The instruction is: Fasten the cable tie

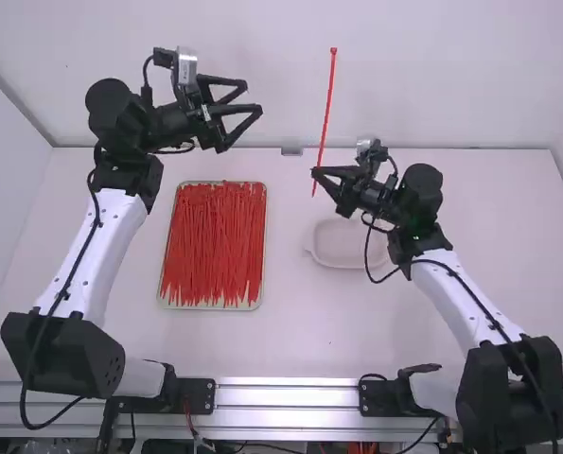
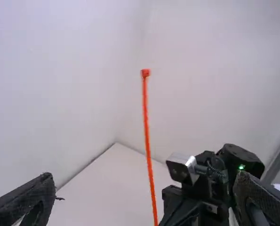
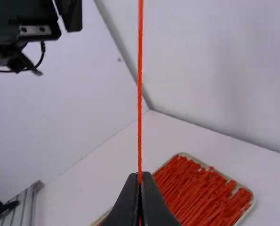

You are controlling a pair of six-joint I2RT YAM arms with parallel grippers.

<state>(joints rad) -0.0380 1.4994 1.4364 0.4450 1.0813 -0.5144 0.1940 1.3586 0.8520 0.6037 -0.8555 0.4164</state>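
Note:
A single red cable tie point(image 1: 325, 118) stands nearly upright in the air above the table's middle, its head at the top. My right gripper point(image 1: 316, 174) is shut on its lower end; in the right wrist view the cable tie point(image 3: 140, 89) rises straight out of the closed fingertips of the right gripper point(image 3: 140, 181). My left gripper point(image 1: 247, 106) is open, raised to the left of the tie and apart from it. The left wrist view looks past the left gripper's fingers point(image 2: 29, 200) at the cable tie point(image 2: 147, 141) and the right gripper point(image 2: 177, 207).
A tray point(image 1: 181, 191) full of several red cable ties lies on the table left of the middle. A shallow white dish point(image 1: 340, 244) sits under the right arm's wrist. White walls enclose the back and sides.

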